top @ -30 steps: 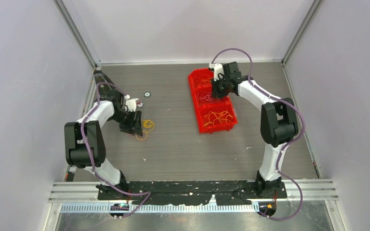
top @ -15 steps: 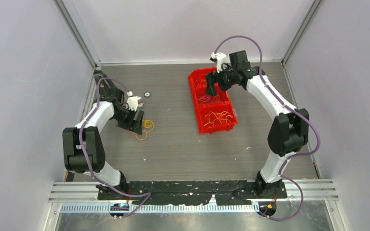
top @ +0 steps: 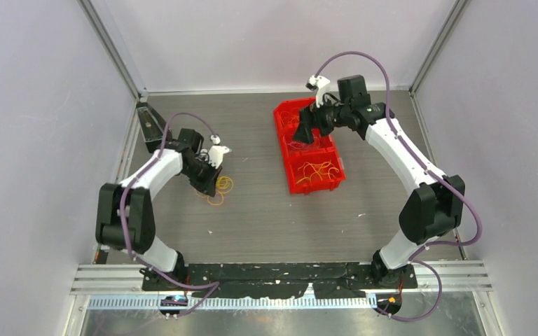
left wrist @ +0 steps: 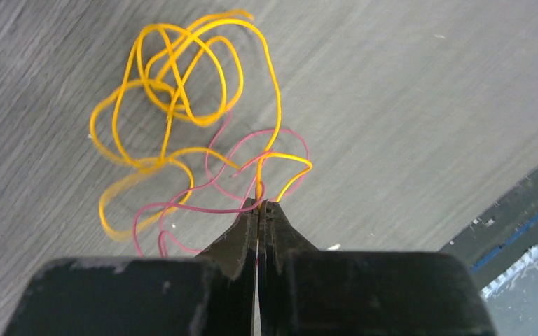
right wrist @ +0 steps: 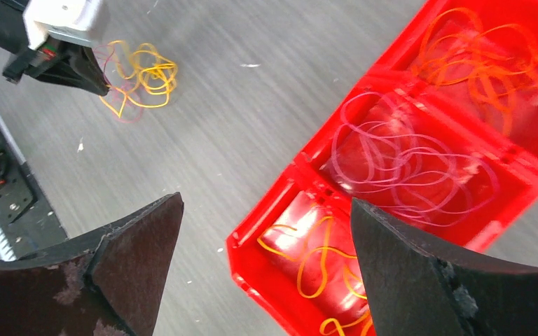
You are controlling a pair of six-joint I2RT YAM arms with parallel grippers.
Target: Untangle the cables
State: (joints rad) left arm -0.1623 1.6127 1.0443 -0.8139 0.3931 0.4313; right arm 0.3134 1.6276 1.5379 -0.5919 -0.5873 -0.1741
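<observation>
Red plastic holds the part of the work that looks finished. The bin (top: 284,148) at the far right of the table (top: 266,210) has three compartments: orange loops lie in the far one, pink loops in the middle one and yellow loops in the near one. From this I judge that many strands are already separated and sorted by colour.

What is left is small. The cables (left wrist: 182,140) that are not yet untangled lie on the bare table at the left, well apart from the bin. It is one loose knot of yellow-orange loops lying over each other, with a thin pink-red strand threaded through the near side.

The left gripper (left wrist: 259,206) has its fingers pressed together at the near edge of this knot, just where a pink-red strand and a yellow one cross. It is clamped on the cables there, but I cannot tell if it pinches one strand or both.

The right gripper (right wrist: 266,203) hangs above the bin, about over the middle compartment. Its fingers are wide apart and nothing is between them.

So I believe the task is in its last part — the pink-red strand must come out of the yellow loops, and then each colour must go to its compartment. The knot is loose, yet the strands cross in several places, so a pull may drag the whole bunch along.
</observation>
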